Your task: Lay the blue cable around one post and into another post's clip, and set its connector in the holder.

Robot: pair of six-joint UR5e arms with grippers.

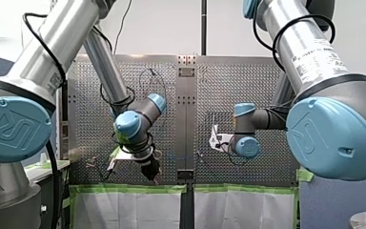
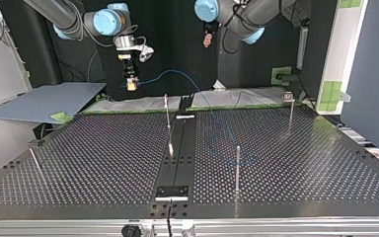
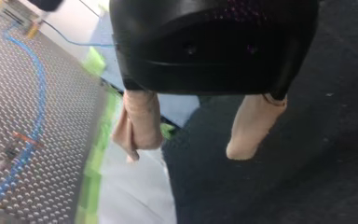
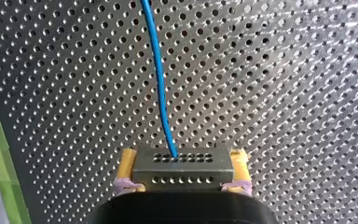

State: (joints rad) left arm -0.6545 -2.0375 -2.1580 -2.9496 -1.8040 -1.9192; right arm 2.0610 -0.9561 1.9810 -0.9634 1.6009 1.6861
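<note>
Blue cable, front view: a thin line [image 1: 181, 155] low on the perforated table [image 1: 248, 86], between the two arms' grippers.
Arms, front view: my left gripper [image 1: 151, 172] hangs at the table's lower edge, by the green tape [image 1: 128, 189]. My right gripper [image 1: 218, 138] is just across the centre strip. Neither claw's opening can be read in this view.
Connector, top view: it [image 2: 132, 86] is held in the air by my right gripper, at the view's left, beyond the table's far edge.
Cable, top view: it rises from the connector in an arc, drops to the table and curls on the perforations near a bare post [image 2: 237, 165]. I cannot tell whether it passes around that post.
Clip post, top view: it [image 2: 289, 111] stands at the view's right, apart from the cable.
Left claw, left wrist view: the beige fingers [image 3: 140, 123] are spread wide with nothing between them, off the table over a dark surface. The cable lies in a curve on the table beside them.
Right claw, right wrist view: the yellow pads [image 4: 128, 163] are clamped on the metal connector. The cable leaves its top face and runs straight ahead over the table.
</note>
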